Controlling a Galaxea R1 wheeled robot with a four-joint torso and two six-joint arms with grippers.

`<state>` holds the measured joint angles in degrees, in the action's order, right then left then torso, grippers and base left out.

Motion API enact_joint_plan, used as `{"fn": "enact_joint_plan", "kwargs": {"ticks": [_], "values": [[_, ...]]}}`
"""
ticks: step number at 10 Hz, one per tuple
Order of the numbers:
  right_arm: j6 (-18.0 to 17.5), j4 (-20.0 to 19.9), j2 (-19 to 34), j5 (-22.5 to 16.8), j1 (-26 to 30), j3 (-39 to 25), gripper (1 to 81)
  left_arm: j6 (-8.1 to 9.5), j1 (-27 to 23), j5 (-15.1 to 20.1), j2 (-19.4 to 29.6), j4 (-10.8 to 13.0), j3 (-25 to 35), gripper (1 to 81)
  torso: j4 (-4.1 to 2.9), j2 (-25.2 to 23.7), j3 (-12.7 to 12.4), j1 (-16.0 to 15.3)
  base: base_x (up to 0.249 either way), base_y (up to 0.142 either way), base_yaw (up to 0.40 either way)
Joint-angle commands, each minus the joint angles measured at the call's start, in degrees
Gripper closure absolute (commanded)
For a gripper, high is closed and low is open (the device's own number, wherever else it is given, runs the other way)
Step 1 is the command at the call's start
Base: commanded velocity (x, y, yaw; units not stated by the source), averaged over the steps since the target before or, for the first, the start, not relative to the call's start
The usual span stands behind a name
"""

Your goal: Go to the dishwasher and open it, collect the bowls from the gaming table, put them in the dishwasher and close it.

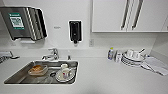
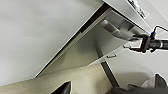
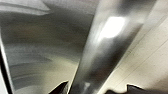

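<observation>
The dishwasher's steel front (image 3: 37, 50) looms close in the right wrist view, with its long bar handle (image 3: 100, 50) running across it. My right gripper (image 3: 96, 88) is open, and the handle passes between its two dark fingertips (image 3: 61, 88). My left gripper (image 2: 92, 90) is open on nothing, low beside white cabinet fronts (image 2: 37, 32) and above a pale floor. In that same view my right arm (image 2: 150, 43) reaches towards a grey bar handle (image 2: 116, 30). The gaming table and the bowls are out of view.
A white counter (image 1: 100, 77) lies ahead with a steel sink (image 1: 15, 77) holding dishes and a cup, behind it a tap (image 1: 53, 53). Stacked plates with cups (image 1: 132, 58), a bottle (image 1: 110, 53) and a cloth (image 1: 156, 65) sit at the right. Wall cabinets (image 1: 125, 15) hang above.
</observation>
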<state>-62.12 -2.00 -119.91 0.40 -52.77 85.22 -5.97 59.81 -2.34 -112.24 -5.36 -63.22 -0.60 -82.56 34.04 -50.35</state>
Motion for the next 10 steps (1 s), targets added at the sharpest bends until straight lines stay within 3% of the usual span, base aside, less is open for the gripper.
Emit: {"fn": "enact_joint_plan", "kwargs": {"ticks": [1,10], "values": [[1.22,5.87,4.65,-8.4,-0.63,-2.53,1.0,-0.27,-4.65,1.64,2.1,0.62,1.34,1.0,0.0,0.0,0.0,0.0,0.0,0.0,0.0],[1.22,14.04,-2.02,-8.4,-7.75,2.3,1.0,-0.35,-4.65,1.72,1.92,0.53,0.99,1.0,0.0,0.0,-0.02,0.0,0.0,0.0,0.0]]}}
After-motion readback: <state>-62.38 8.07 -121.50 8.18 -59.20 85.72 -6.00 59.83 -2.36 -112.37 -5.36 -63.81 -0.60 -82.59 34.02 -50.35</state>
